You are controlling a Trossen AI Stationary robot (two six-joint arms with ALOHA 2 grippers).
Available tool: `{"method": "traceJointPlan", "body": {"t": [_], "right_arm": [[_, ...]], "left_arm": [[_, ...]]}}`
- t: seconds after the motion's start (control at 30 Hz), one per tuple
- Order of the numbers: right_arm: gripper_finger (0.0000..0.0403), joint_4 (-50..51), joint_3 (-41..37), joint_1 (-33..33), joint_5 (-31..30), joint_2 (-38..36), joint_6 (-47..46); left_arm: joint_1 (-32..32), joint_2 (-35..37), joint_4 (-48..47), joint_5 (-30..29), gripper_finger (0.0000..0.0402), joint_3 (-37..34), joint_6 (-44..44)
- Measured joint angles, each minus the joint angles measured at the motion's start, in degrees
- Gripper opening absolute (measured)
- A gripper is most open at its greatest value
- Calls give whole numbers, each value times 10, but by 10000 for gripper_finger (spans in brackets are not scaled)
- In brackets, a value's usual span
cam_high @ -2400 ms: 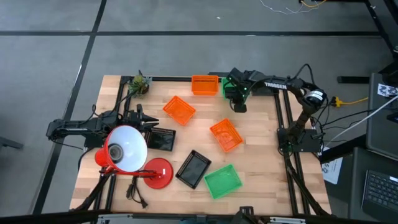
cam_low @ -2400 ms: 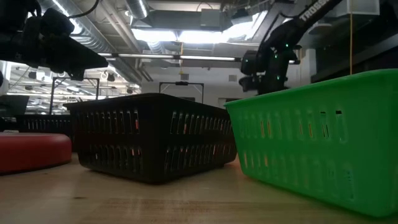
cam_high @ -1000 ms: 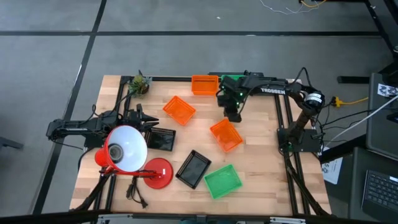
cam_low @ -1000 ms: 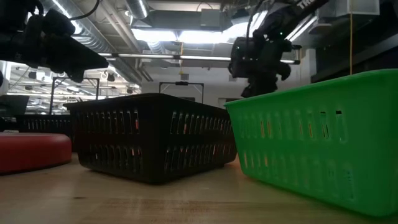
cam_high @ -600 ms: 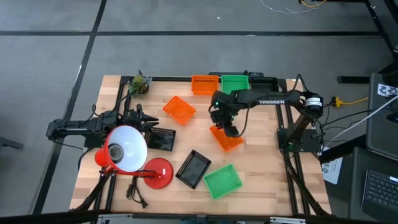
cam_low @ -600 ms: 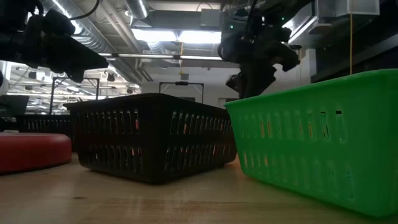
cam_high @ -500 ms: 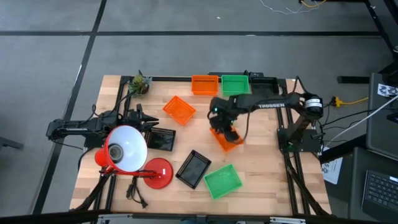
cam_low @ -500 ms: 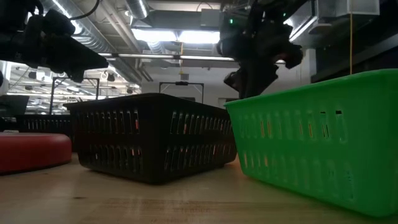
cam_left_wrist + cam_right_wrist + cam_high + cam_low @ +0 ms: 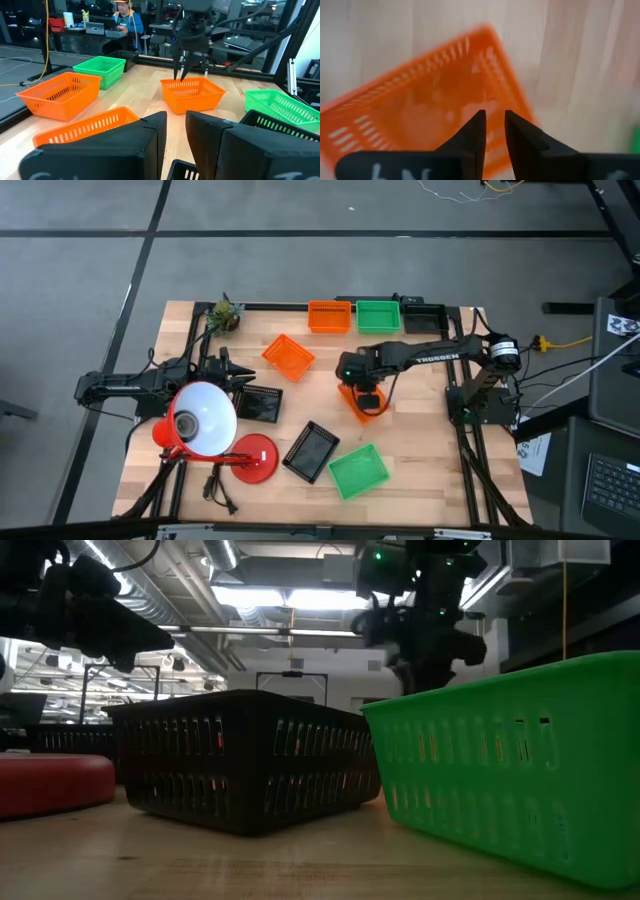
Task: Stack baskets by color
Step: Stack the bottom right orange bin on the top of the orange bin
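My right gripper [image 9: 366, 387] points down over the orange basket [image 9: 362, 402] in the middle of the table, its fingers a narrow gap apart with nothing between them [image 9: 493, 127]. In the left wrist view its fingertips [image 9: 185, 74] stand just above that basket's far rim [image 9: 186, 83]. Two more orange baskets [image 9: 288, 356] [image 9: 329, 316], two green ones [image 9: 378, 315] [image 9: 358, 471] and black ones [image 9: 260, 404] [image 9: 312, 451] rest on their bottoms on the table. My left gripper [image 9: 175, 131] waits level at the table's left edge, slightly open.
A red desk lamp with a white shade [image 9: 205, 420] stands at the near left, beside my left arm. A small plant [image 9: 224, 316] sits at the far left corner. Bare wood shows to the right of the middle orange basket. A person sits beyond the table [image 9: 124, 20].
My right gripper has swung from the table's far edge, beside the far green basket, toward the near side and left. It has turned on the way and now stands over the middle orange basket. The baskets have stayed where they were.
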State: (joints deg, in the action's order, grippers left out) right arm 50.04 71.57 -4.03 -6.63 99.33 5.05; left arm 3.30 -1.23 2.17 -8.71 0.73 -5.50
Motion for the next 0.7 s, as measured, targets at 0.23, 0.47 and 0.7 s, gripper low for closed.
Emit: {"method": "traceJointPlan", "body": {"t": [0.23, 0.47, 0.7], "right_arm": [[71, 72, 0, 5, -98, 0, -224], [71, 90, -14, 15, -84, 0, -331], [71, 83, -42, 25, -74, 0, -381]], "left_arm": [[0, 0, 0, 0, 64, 0, 0], [0, 0, 0, 0, 64, 0, 0], [0, 0, -2, 0, 64, 0, 0]]}}
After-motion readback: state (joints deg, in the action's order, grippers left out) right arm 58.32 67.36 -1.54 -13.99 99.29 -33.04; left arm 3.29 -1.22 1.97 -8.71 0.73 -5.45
